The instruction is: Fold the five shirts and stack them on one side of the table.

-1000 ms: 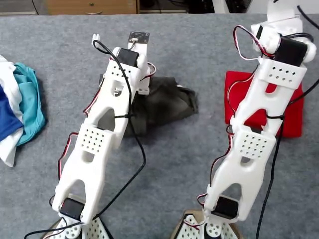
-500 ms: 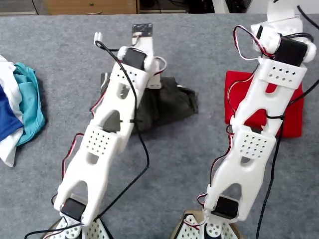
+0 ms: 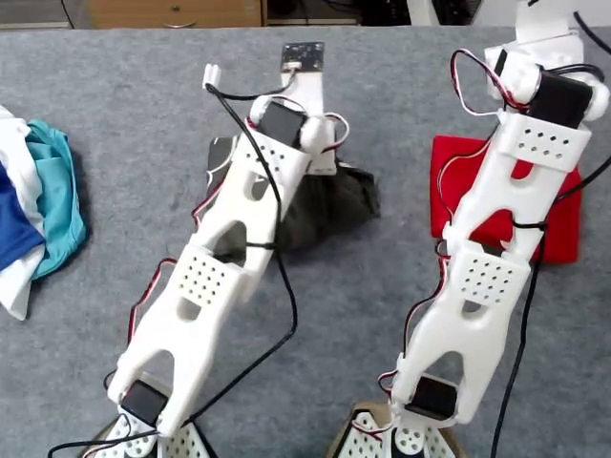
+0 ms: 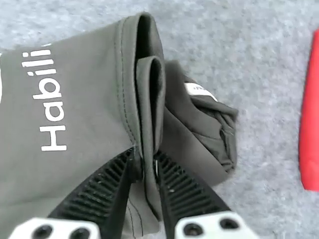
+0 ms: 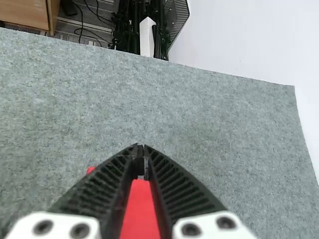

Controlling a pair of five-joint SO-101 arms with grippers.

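The left gripper (image 4: pixel 143 162) is pinched tight on a doubled fold of the dark olive-grey cotton shirt (image 4: pixel 75 124), which lies crumpled near the middle of the grey carpeted table (image 3: pixel 382 114), partly under the left arm. The right gripper (image 5: pixel 138 154) has its black ribbed fingers pressed together at the tips, over the flat folded red shirt (image 3: pixel 563 224) on the table's right side. A loose heap of white, teal and blue shirts (image 3: pixel 38 200) sits at the table's left edge.
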